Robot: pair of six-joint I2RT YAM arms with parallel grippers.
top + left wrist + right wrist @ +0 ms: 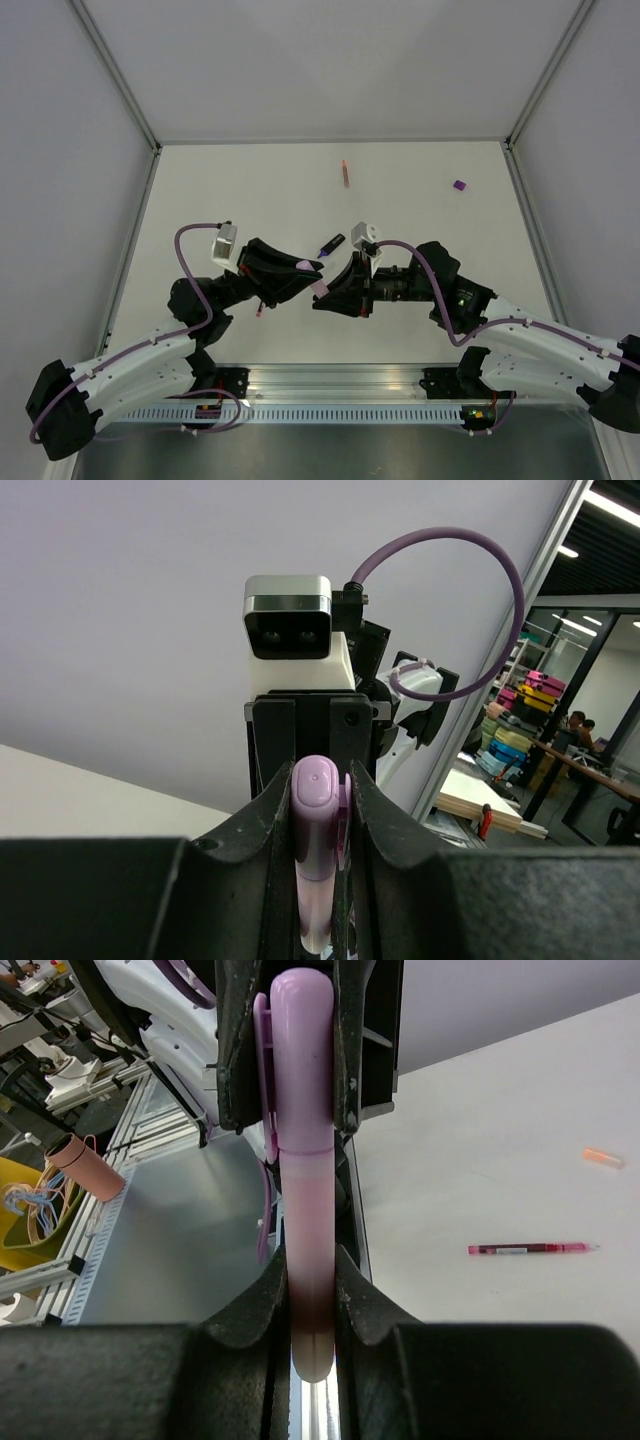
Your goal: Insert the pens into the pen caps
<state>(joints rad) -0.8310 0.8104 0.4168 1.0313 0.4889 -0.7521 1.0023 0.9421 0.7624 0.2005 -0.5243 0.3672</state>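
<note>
Left tool (320, 820) grips lilac cap (316, 785); right tool (310, 1305) grips pink-lilac pen (308, 1220). Keep both collinear, push straight until seam closes.

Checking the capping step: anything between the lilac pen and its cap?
Nothing visible. The right claw grips the lilac pen and the left claw grips the cap. In the right wrist view, pen and cap meet end to end, with no gap and nothing between them.

Overhead view from behind; wrist views close, face-to-face, apparently sharing one lilac pen (305, 1210)
</note>
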